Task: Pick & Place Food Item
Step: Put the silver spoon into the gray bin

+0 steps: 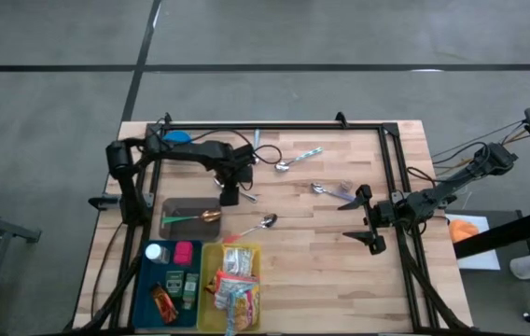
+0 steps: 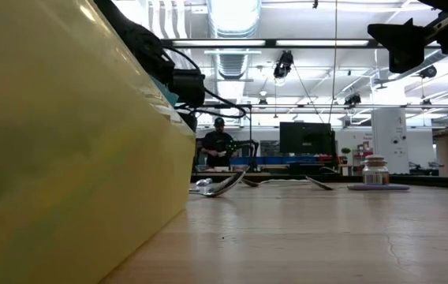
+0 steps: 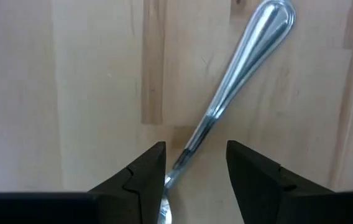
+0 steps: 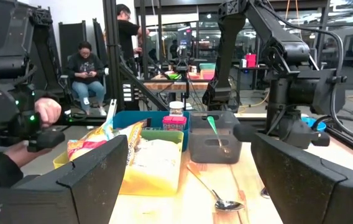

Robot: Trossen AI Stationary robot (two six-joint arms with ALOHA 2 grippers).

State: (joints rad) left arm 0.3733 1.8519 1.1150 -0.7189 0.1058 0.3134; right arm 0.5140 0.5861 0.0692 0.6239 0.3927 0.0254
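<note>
While the left gripper [image 3: 195, 180] straddles a slim silver metal spoon [image 3: 238, 74], its jaws stand apart.
Lower squarely, centre the handle, then close; right jaws wait wide apart.

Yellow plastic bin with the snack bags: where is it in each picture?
High view: yellow plastic bin at the bottom, left of centre.
Low view: fills the left side.
Left wrist view: not there.
Right wrist view: lower left of middle.
Shared landmark: the wooden table.

The left gripper [image 3: 195, 177] pointed straight down, fingers partly open; the right gripper [image 1: 368, 220] hung wide open.
</note>
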